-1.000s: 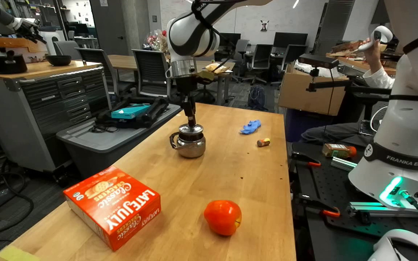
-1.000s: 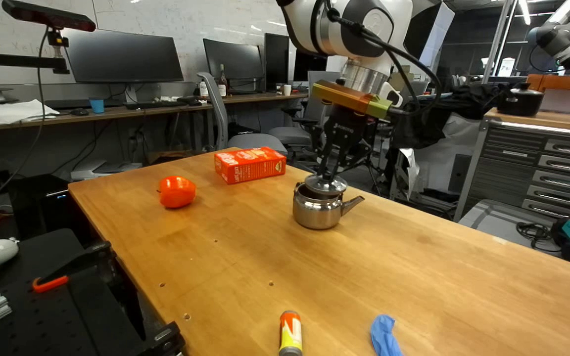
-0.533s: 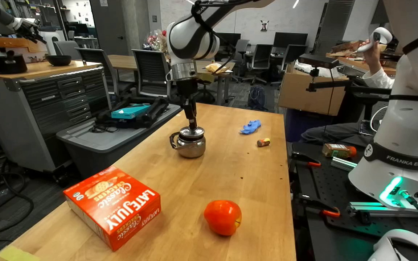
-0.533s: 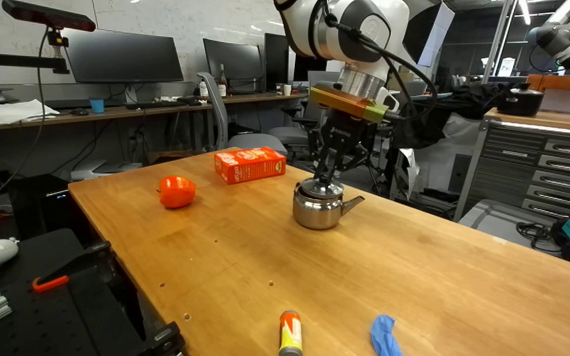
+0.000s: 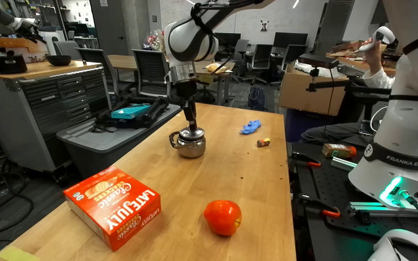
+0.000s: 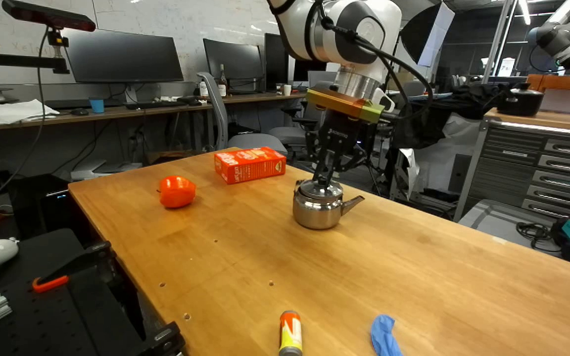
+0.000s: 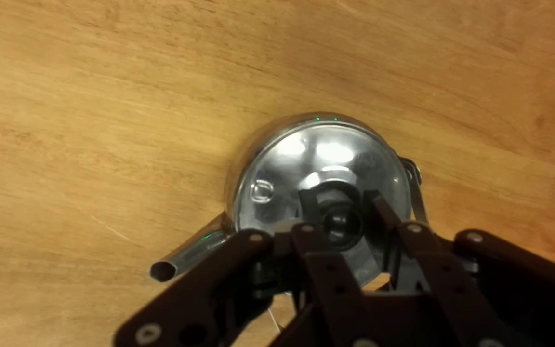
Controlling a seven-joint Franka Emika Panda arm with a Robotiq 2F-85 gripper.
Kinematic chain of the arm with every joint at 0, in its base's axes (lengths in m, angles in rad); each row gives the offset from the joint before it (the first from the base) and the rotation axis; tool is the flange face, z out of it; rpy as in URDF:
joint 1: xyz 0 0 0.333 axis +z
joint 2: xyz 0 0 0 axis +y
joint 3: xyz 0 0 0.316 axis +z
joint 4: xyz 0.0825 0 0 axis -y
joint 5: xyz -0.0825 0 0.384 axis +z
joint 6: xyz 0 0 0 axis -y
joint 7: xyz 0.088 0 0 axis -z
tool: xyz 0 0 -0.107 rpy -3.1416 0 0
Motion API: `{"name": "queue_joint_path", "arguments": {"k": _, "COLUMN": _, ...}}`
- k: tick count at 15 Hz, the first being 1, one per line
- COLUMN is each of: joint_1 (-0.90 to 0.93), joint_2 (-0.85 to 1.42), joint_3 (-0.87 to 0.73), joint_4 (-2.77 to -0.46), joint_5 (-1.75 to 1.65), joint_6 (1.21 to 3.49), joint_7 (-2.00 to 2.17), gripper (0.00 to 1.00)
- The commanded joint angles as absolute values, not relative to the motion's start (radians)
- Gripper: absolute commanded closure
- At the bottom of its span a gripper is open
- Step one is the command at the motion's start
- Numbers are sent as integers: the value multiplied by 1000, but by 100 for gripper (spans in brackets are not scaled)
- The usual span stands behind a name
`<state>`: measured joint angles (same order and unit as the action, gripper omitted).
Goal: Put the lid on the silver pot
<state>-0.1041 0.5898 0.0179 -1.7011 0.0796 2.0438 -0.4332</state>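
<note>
On wooden table (image 5: 263,203) | silver pot (image 5: 192,149) | red box (image 5: 113,204) | fruit (image 5: 223,217) | blue glove (image 5: 251,127) | cylinder (image 5: 263,142)

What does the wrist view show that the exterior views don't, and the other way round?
Wrist view only: a clear look at the round black knob on the small round shiny-steel lid, between the fingers of the black gripper.
Exterior views only: the crumpled blue glove, the orange-and-yellow cylinder and the round orange-red fruit.
Both: that lid, the gripper, the squat shiny-steel pot and the wooden tabletop.
</note>
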Motion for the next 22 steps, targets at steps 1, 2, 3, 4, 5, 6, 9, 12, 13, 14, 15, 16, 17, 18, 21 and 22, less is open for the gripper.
{"name": "queue_joint_path", "arguments": {"k": 1, "joint_1": -84, "joint_2": 596, "joint_3": 24, "joint_4": -1719, "joint_5": 44, "joint_6": 2107, "joint_7": -376, "gripper": 92}}
{"name": "queue_joint_path", "arguments": {"k": 2, "joint_1": -77, "joint_2": 595, "joint_3": 23, "joint_4": -1726, "joint_5": 33, "joint_6": 2120, "joint_7": -363, "gripper": 92}}
{"name": "queue_joint_path", "arguments": {"k": 3, "joint_1": -70, "joint_2": 595, "joint_3": 24, "joint_4": -1734, "joint_5": 25, "joint_6": 2138, "joint_7": -351, "gripper": 93}}
{"name": "queue_joint_path", "arguments": {"k": 4, "joint_1": -65, "joint_2": 595, "joint_3": 24, "joint_4": -1738, "joint_5": 17, "joint_6": 2147, "joint_7": -340, "gripper": 93}}
{"name": "queue_joint_path", "arguments": {"k": 5, "joint_1": -59, "joint_2": 593, "joint_3": 24, "joint_4": -1742, "joint_5": 11, "joint_6": 2153, "joint_7": -331, "gripper": 93}}
{"name": "queue_joint_path", "arguments": {"k": 6, "joint_1": -55, "joint_2": 594, "joint_3": 25, "joint_4": -1743, "joint_5": 7, "joint_6": 2158, "joint_7": -325, "gripper": 93}}
{"name": "queue_joint_path", "arguments": {"k": 9, "joint_1": -48, "joint_2": 589, "joint_3": 25, "joint_4": -1753, "joint_5": -8, "joint_6": 2157, "joint_7": -316, "gripper": 93}}
{"name": "queue_joint_path", "arguments": {"k": 12, "joint_1": -48, "joint_2": 578, "joint_3": 26, "joint_4": -1768, "joint_5": -15, "joint_6": 2159, "joint_7": -315, "gripper": 93}}
{"name": "queue_joint_path", "arguments": {"k": 13, "joint_1": -49, "joint_2": 572, "joint_3": 26, "joint_4": -1778, "joint_5": -16, "joint_6": 2161, "joint_7": -318, "gripper": 93}}
{"name": "queue_joint_path", "arguments": {"k": 14, "joint_1": -49, "joint_2": 566, "joint_3": 25, "joint_4": -1791, "joint_5": -16, "joint_6": 2166, "joint_7": -318, "gripper": 93}}
{"name": "queue_joint_path", "arguments": {"k": 15, "joint_1": -48, "joint_2": 559, "joint_3": 25, "joint_4": -1807, "joint_5": -18, "joint_6": 2173, "joint_7": -317, "gripper": 93}}
{"name": "queue_joint_path", "arguments": {"k": 16, "joint_1": -47, "joint_2": 551, "joint_3": 24, "joint_4": -1817, "joint_5": -20, "joint_6": 2176, "joint_7": -316, "gripper": 93}}
{"name": "queue_joint_path", "arguments": {"k": 17, "joint_1": -46, "joint_2": 542, "joint_3": 24, "joint_4": -1831, "joint_5": -21, "joint_6": 2190, "joint_7": -316, "gripper": 93}}
{"name": "queue_joint_path", "arguments": {"k": 18, "joint_1": -46, "joint_2": 537, "joint_3": 23, "joint_4": -1839, "joint_5": -23, "joint_6": 2190, "joint_7": -316, "gripper": 93}}
{"name": "queue_joint_path", "arguments": {"k": 21, "joint_1": -54, "joint_2": 532, "joint_3": 26, "joint_4": -1844, "joint_5": -7, "joint_6": 2187, "joint_7": -315, "gripper": 93}}
{"name": "queue_joint_path", "arguments": {"k": 22, "joint_1": -59, "joint_2": 537, "joint_3": 27, "joint_4": -1837, "joint_5": -1, "joint_6": 2178, "joint_7": -321, "gripper": 93}}
